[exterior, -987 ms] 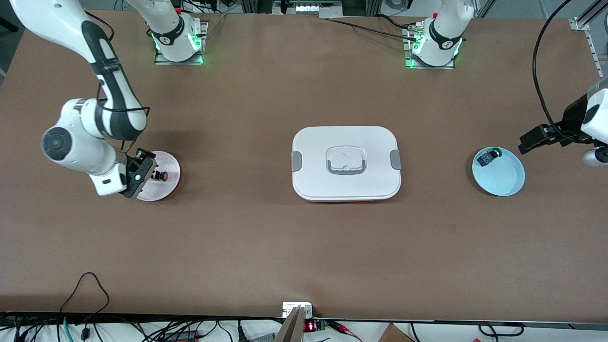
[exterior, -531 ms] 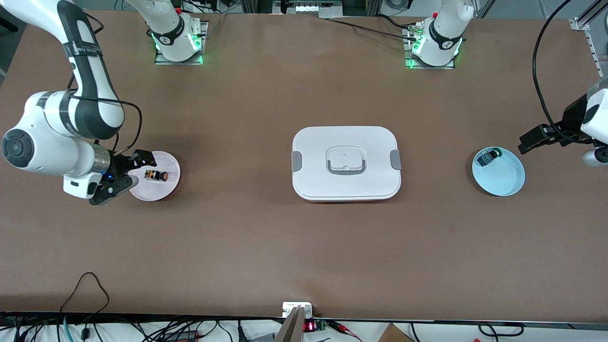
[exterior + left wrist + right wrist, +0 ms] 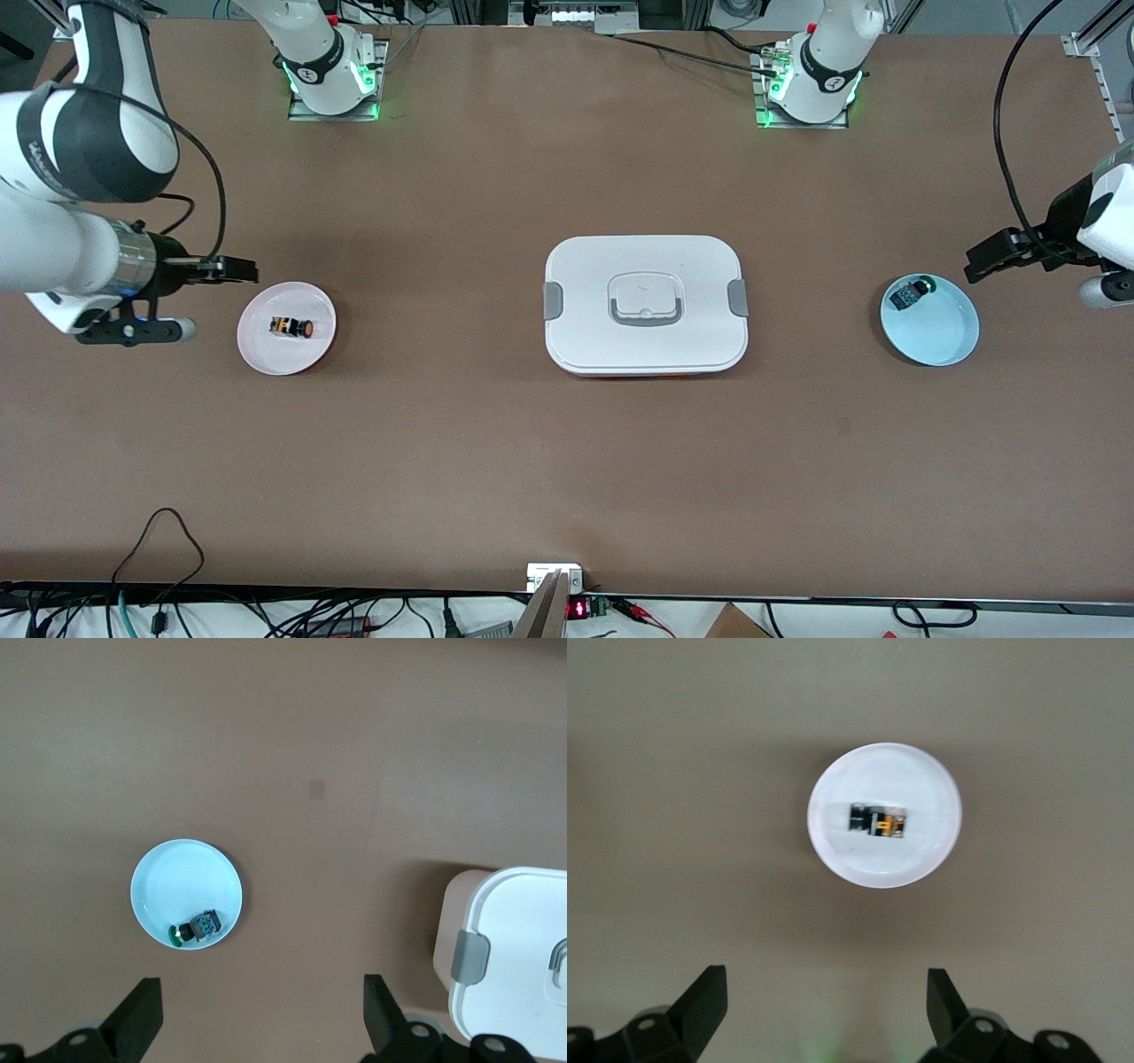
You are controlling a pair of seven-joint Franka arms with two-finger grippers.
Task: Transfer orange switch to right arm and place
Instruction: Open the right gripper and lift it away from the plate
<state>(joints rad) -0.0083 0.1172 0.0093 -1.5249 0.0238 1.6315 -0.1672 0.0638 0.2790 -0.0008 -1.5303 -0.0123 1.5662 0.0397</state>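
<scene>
Orange switch (image 3: 291,327) on round glossy pink dish (image 3: 266,354); both grippers' jaws wide, empty.

Both arms run off the front view's sides, the left hand (image 3: 983,263) only partly visible. The white lidded box (image 3: 509,957) is cropped in the left wrist view. Markings on the green-capped switch (image 3: 910,293) are unreadable.

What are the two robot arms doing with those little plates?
Nothing is being held right now. The orange switch lies on the pink plate at the right arm's end of the table. The right hand is open and hangs beside that plate. The left hand is open too, waiting beside the blue plate, which holds a green-capped switch. A closed white box sits between the plates.
</scene>
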